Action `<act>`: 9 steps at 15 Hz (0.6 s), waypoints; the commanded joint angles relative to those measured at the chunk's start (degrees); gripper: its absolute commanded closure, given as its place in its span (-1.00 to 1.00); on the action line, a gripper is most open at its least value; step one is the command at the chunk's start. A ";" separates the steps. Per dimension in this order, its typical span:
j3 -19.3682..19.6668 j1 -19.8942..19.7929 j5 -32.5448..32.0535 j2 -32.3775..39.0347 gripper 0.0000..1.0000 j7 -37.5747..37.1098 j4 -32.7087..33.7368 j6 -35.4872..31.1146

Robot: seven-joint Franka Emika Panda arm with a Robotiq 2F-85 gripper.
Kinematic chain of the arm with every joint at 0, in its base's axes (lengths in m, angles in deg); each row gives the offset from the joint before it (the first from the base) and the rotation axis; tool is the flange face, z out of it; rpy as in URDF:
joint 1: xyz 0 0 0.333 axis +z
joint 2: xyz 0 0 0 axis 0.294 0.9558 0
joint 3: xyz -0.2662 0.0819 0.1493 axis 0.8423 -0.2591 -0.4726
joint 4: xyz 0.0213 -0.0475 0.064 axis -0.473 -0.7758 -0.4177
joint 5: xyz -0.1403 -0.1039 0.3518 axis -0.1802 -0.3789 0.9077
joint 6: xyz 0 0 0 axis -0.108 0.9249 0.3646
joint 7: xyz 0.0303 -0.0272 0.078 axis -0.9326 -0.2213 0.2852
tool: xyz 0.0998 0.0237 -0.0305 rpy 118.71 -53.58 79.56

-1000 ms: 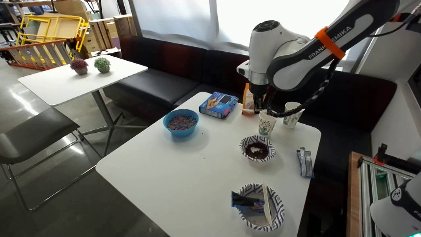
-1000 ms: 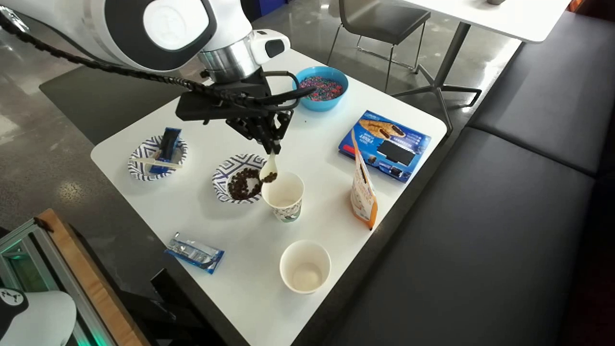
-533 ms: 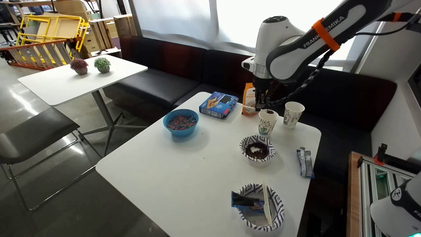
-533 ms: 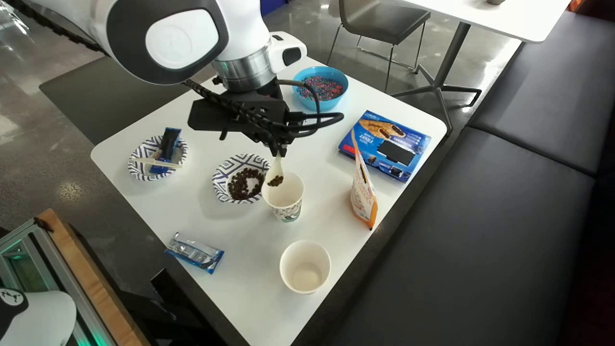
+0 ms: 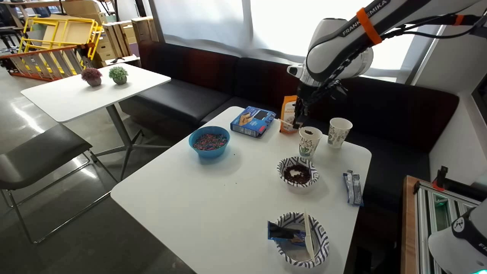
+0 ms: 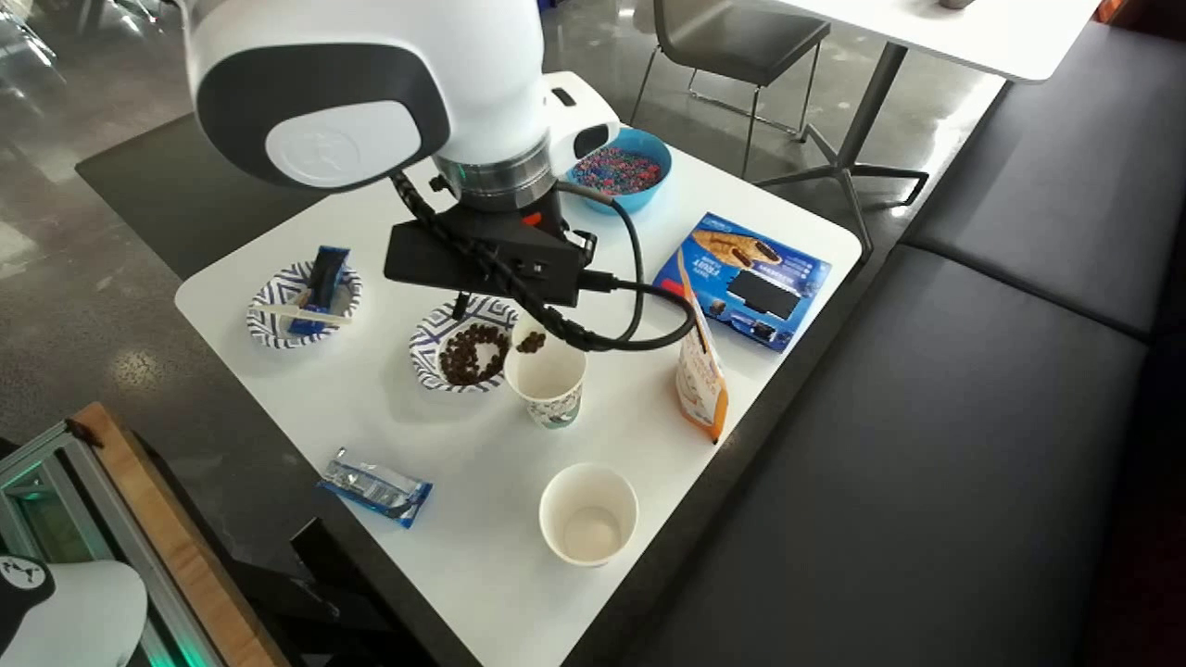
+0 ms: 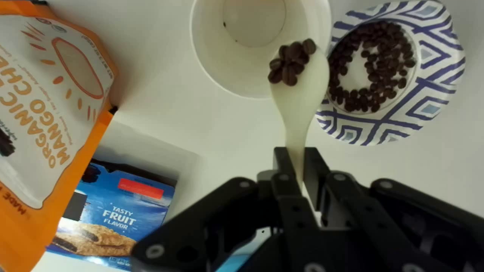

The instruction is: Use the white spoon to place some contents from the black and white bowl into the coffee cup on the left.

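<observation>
My gripper [image 7: 297, 156] is shut on the white spoon [image 7: 298, 102]; its fingers also show in an exterior view [image 5: 297, 123]. The spoon head bears several dark coffee beans and lies over the rim of a white coffee cup [image 7: 227, 68]. The beans hang above that cup's opening, also seen at the cup in both exterior views [image 5: 309, 144] [image 6: 556, 375]. The cup's floor shows only tiny dark specks. The black and white bowl [image 7: 435, 53] of beans stands beside the cup. A second white cup [image 6: 588, 509] stands apart. The spoon tilts head-down.
An orange pouch [image 5: 288, 114] and blue box [image 5: 251, 121] stand near the gripper. A blue bowl [image 5: 211, 151] holds colourful bits. A striped dish [image 5: 322, 245] holds a wrapper and another spoon. A blue wrapper [image 5: 353, 188] lies near the table edge.
The arm's hand has tilted over and the spoon has tipped. Its bean-loaded head has moved from the bowl's side to over the cup. The beans remain on the spoon.
</observation>
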 commanded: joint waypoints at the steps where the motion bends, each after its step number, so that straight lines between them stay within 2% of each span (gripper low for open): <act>1: -0.03 -1.37 10.89 -0.38 0.93 10.51 -0.12 1.95; 7: 1.08 -2.83 19.71 0.19 0.93 21.77 -0.05 1.22; 9: 1.36 -3.62 22.81 -0.07 0.93 27.43 0.11 3.48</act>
